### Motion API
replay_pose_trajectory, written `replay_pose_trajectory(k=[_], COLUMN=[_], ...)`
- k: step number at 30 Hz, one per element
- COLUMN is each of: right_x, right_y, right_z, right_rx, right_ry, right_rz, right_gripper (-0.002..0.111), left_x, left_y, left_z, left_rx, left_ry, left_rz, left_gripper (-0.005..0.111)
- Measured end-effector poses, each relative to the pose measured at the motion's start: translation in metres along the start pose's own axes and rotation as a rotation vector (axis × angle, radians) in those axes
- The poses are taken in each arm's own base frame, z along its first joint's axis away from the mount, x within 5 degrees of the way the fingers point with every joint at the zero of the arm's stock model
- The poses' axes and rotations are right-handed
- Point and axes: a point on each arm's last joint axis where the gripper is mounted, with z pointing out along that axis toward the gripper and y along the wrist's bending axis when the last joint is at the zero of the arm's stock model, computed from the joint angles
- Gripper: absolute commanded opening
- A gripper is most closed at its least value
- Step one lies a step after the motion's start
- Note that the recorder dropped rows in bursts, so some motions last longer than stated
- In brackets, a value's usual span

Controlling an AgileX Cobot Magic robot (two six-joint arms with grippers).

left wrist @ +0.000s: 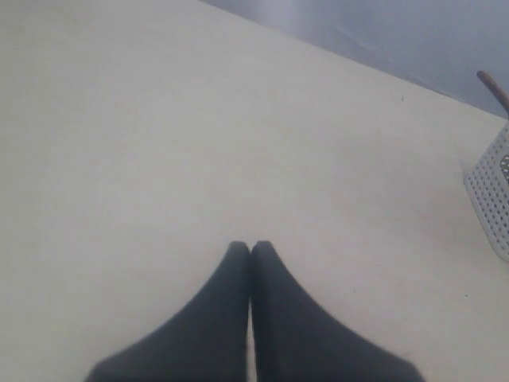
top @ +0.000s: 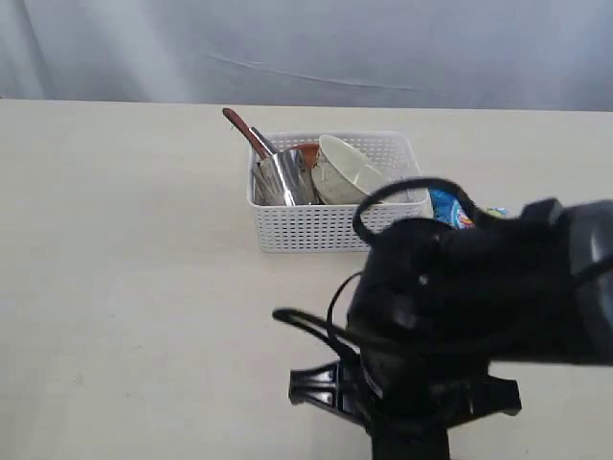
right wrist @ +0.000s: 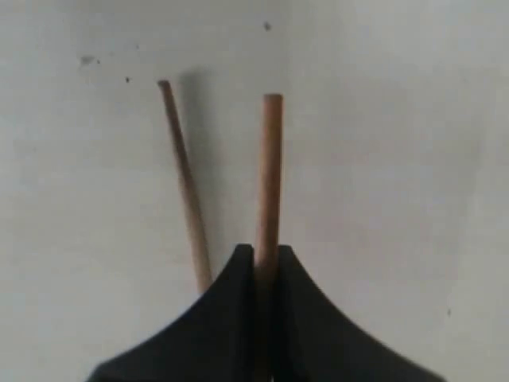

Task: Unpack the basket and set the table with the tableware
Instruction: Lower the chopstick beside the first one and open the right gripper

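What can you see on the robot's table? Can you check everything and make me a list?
Surface: pale table, no spills seen.
Job's things: white basket holds the bowl, steel cup and reddish plate; the spoon handle sticks out.
Clutter: blue chips bag by the basket, partly hidden.
Hands: left hand shut, empty; right hand shut on a chopstick, second chopstick beside it.
Cables: black cable loops over the arm.
Surroundings: grey curtain behind.

left gripper (left wrist: 251,248) with jaws pretty much pressed together, plain beige counter (left wrist: 159,143) under it, corner of the white lattice basket (left wrist: 491,191) peeking in, reddish-brown handle tip (left wrist: 495,89) above it, grey backdrop (left wrist: 382,32)
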Motion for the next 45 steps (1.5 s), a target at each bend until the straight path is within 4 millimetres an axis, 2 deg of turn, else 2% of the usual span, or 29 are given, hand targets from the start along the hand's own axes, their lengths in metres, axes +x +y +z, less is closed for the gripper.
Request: replay_pose_trajectory(k=[2, 4, 9, 14, 17, 21, 27, 30, 45], right_x=[-0.015, -0.024, -0.036, -0.034, -0.029, -0.025, -0.007, -0.006, -0.008], right_y=[0.009, 0.021, 0.037, 0.033, 0.021, 0.014, 0.025, 0.025, 0.027], right_z=[0.005, 0.002, 0.013, 0.014, 0.021, 0.022, 0.027, 0.027, 0.028], right_rx=[0.039, 0.104, 0.159, 0.168, 0.159, 0.169, 0.181, 0.210, 0.193], right_ry=[0.011, 0.038, 0.052, 0.056, 0.055, 0.066, 0.030, -0.007, -0.030], right_rz=[-0.078, -0.111, -0.148, -0.155, -0.168, -0.178, -0.067, -0.018, -0.016], right_gripper=[0.000, 0.000, 0.000, 0.000, 0.000, 0.000, 0.000, 0.000, 0.000], left_x=[0.000, 0.000, 0.000, 0.000, 0.000, 0.000, 0.000, 0.000, 0.000], left_y=[0.000, 0.000, 0.000, 0.000, 0.000, 0.000, 0.000, 0.000, 0.000], left_z=[0.000, 0.000, 0.000, 0.000, 0.000, 0.000, 0.000, 0.000, 0.000], left_rx=[0.000, 0.000, 0.000, 0.000, 0.000, 0.000, 0.000, 0.000, 0.000], left_ry=[0.000, 0.000, 0.000, 0.000, 0.000, 0.000, 0.000, 0.000, 0.000], left_rz=[0.000, 0.000, 0.000, 0.000, 0.000, 0.000, 0.000, 0.000, 0.000], left_gripper=[0.000, 0.000, 0.000, 0.000, 0.000, 0.000, 0.000, 0.000, 0.000])
